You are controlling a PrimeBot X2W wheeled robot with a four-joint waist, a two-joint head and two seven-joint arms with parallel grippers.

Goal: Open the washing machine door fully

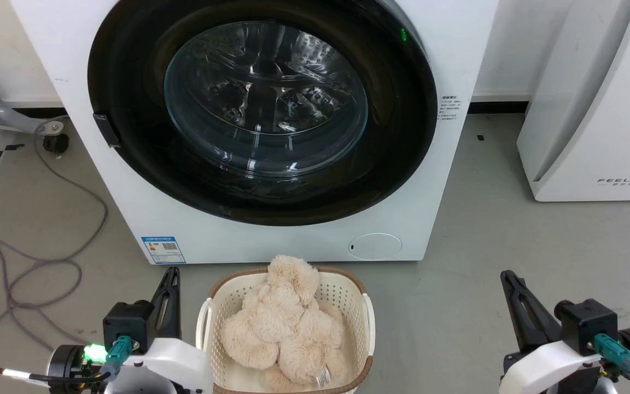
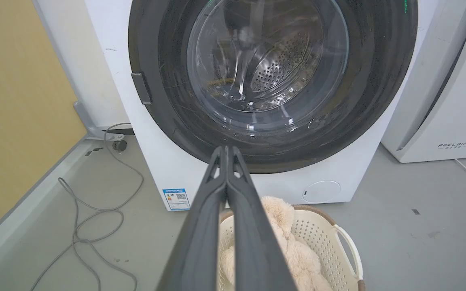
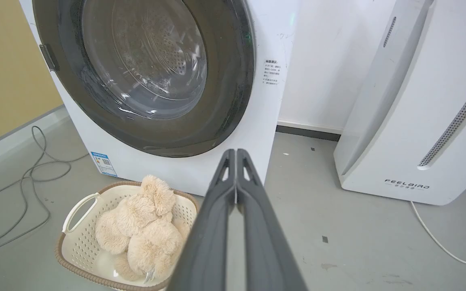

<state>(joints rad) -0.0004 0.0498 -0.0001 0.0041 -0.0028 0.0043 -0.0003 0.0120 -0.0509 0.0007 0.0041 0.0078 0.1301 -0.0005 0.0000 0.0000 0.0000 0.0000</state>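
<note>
A white boxy front-loading washing machine [image 1: 271, 243] is being shown standing on a smooth grey floor [image 1: 484, 235], backed against a white wall [image 3: 330, 60] with a dark skirting strip [image 3: 308, 133]; its large round washing machine door [image 1: 263, 109], a glossy black ring around a bulging clear glass bowl, is being kept shut flat against the machine's front; the perforated steel drum [image 2: 277, 68] is being glimpsed through the glass; a blue sticker [image 1: 163, 249] and a round cap [image 1: 375, 246] are being shown low on the front. Just before the machine, a cream perforated plastic basket [image 1: 368, 317] with a brown rim is being occupied by a beige fluffy plush toy [image 1: 285, 323]. To the right, apart from the machine, a white appliance lettered FEELBIRD [image 1: 594, 109] is being shown on the same floor; to the left, grey cables [image 1: 47, 268] are being left looped across the floor near a yellow wall panel [image 2: 14, 101]. The left gripper [image 1: 171, 276] is being held low to the basket's left, and the right gripper [image 1: 509, 278] low to its right, both well short of the door; in the wrist views each pair of long dark fingers [image 2: 200, 226] is being pressed together tip to tip, with nothing gripped between them.
</note>
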